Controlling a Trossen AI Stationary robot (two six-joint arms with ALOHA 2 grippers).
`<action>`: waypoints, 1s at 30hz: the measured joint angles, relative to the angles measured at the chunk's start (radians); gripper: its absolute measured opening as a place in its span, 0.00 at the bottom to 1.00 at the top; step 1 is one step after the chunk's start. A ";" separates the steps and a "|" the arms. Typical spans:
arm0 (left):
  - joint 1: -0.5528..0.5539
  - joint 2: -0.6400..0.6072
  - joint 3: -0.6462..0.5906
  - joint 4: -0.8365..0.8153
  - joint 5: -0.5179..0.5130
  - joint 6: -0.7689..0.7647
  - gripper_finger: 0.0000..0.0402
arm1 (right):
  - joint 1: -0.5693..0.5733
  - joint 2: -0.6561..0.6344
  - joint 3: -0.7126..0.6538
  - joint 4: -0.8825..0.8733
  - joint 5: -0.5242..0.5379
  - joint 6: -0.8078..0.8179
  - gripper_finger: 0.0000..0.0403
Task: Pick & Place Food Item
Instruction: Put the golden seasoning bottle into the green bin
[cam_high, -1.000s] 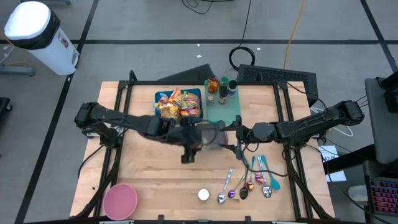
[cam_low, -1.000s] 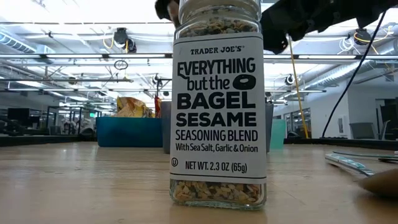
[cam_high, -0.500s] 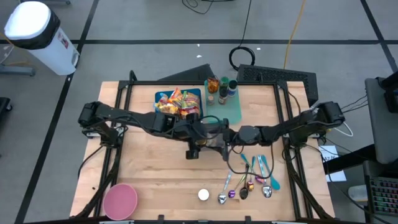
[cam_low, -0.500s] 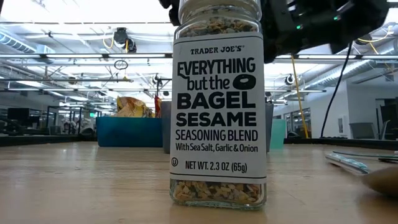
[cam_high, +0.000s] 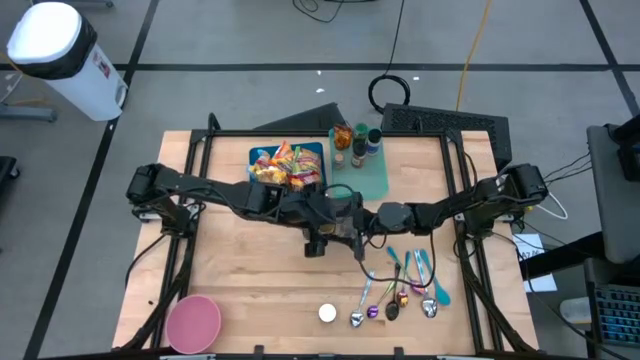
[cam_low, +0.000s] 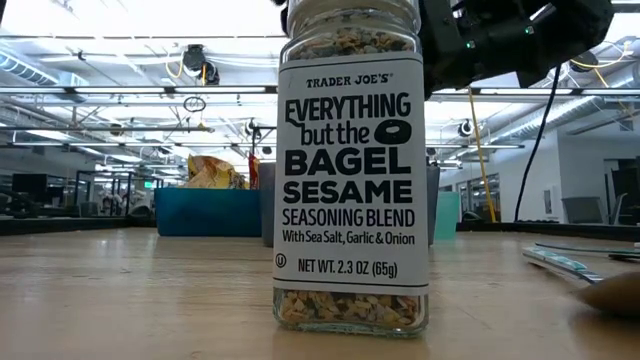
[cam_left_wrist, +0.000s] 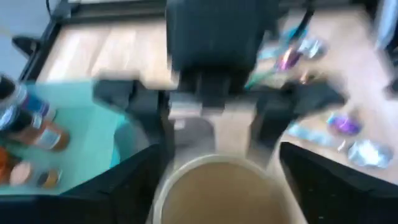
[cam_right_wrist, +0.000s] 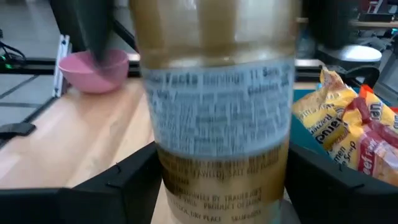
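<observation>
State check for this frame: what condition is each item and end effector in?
Seasoning jar: standing upright, untouched.
Brown jar: upright, between both end effectors.
Left end effector: open over brown jar.
Right end effector: around brown jar, grip unclear.
Pink bowl: upright, empty.
Snack bin: full.

Bystanders on the wooden table (cam_high: 250, 270)

Pink bowl (cam_high: 193, 322) at its near-left corner; spoons (cam_high: 400, 290) near-right; white bin (cam_high: 60, 55) on the floor beyond.

Glossy glass jar (cam_low: 351, 170), wooden table (cam_low: 140, 300)
</observation>
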 joint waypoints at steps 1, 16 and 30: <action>0.001 -0.009 0.001 0.008 0.014 -0.004 0.86 | 0.000 -0.007 -0.001 -0.017 0.006 0.000 0.68; -0.010 -0.223 -0.270 0.404 0.052 0.114 0.85 | 0.005 -0.413 -0.174 -0.093 0.230 0.025 0.68; 0.071 -0.079 -0.528 1.187 0.059 0.042 0.84 | 0.089 -0.476 -0.320 0.143 0.204 0.001 0.68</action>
